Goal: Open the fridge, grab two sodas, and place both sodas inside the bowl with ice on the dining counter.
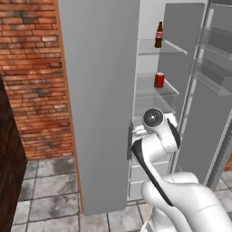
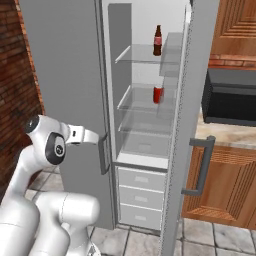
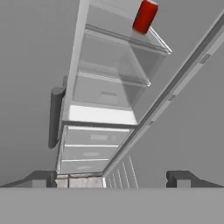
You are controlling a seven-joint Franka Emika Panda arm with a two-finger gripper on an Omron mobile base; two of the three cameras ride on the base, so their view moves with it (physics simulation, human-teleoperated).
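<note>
The fridge (image 2: 150, 125) stands with its right door (image 2: 187, 130) swung wide, baring the white interior, glass shelves and a stack of white drawers (image 2: 142, 195) at the bottom. Its left door (image 1: 99, 104) is closed, its bar handle (image 2: 104, 152) running down the edge next to the opening.

On the upper glass shelf stands the dark-brown cola bottle (image 2: 158, 40), upright, with a red label and cap. One shelf below, almost straight under it, sits the red can (image 2: 158, 94), also upright. The two are apart, each on its own shelf, around the middle to front of it.

The hand (image 3: 111, 177) is empty, its two dark fingertips spread wide. It hangs in front of the opening, near the left door's handle; from the base views it seems to be still short of that handle, with a clear gap between them. It is about as high as the can, and in its own view the can appears near the top.

To the right of the fridge, a black microwave (image 2: 231, 97) rests on a counter (image 2: 225, 132) above wooden cabinets (image 2: 225, 185). A brick wall (image 1: 34, 77) is on the left.
</note>
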